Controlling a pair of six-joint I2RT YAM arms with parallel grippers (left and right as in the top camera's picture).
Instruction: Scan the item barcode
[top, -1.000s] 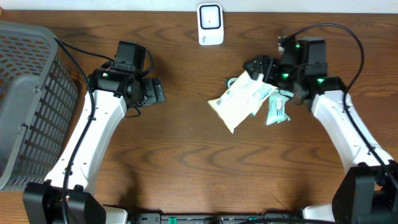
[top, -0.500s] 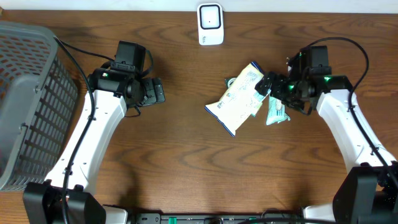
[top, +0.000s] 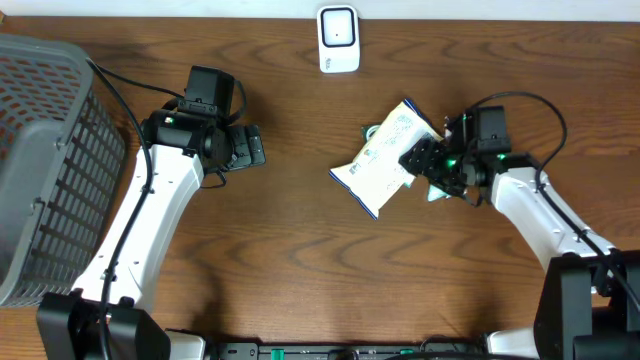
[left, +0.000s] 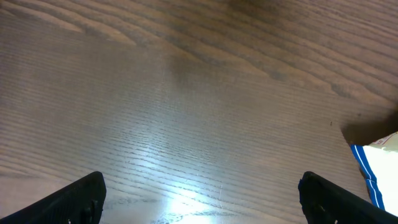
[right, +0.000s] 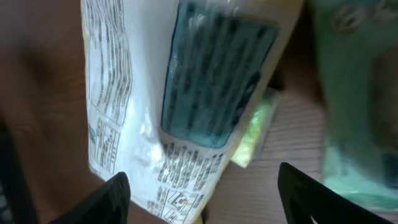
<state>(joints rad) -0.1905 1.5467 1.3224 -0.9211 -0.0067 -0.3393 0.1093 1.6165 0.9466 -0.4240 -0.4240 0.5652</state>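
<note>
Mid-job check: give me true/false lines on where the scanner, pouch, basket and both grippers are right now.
1. The scanner stands at the far edge of the table. True.
2. The pouch lies in the basket. False: it is on the table, at the right gripper.
3. The left gripper has open jaws and holds nothing. True.
4. The right gripper hovers over the scanner. False: it is at the pouch, apart from the scanner.
5. A green packet lies beside the pouch. True.
</note>
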